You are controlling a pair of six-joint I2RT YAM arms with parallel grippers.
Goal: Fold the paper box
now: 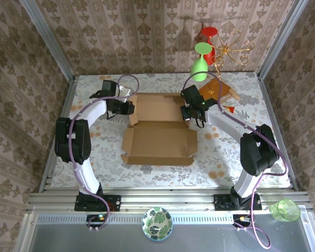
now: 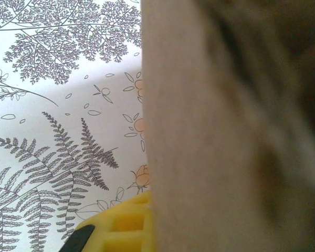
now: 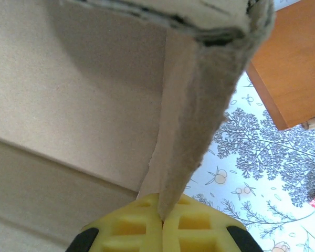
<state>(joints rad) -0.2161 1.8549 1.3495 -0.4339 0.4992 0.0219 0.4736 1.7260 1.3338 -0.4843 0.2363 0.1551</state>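
From above, the large light-brown corrugated cardboard paper box (image 1: 160,137) lies mid-counter (image 1: 94,157) between my hands, my left hand (image 1: 130,108) at its left wall and my right hand (image 1: 187,113) at its right wall.

At my left wrist, the paper box (image 2: 215,131) presses against one yellow pad (image 2: 121,233). That hand is nearly closed.

At my right wrist, my right hand (image 3: 161,223) is pinched closed on the paper box's (image 3: 199,121) flap edge, beside a reddish-brown wooden board (image 3: 294,58).

Paper box (image 1: 158,139) between left hand (image 1: 129,108) and right hand (image 1: 187,115) (board (image 1: 223,89) behind)
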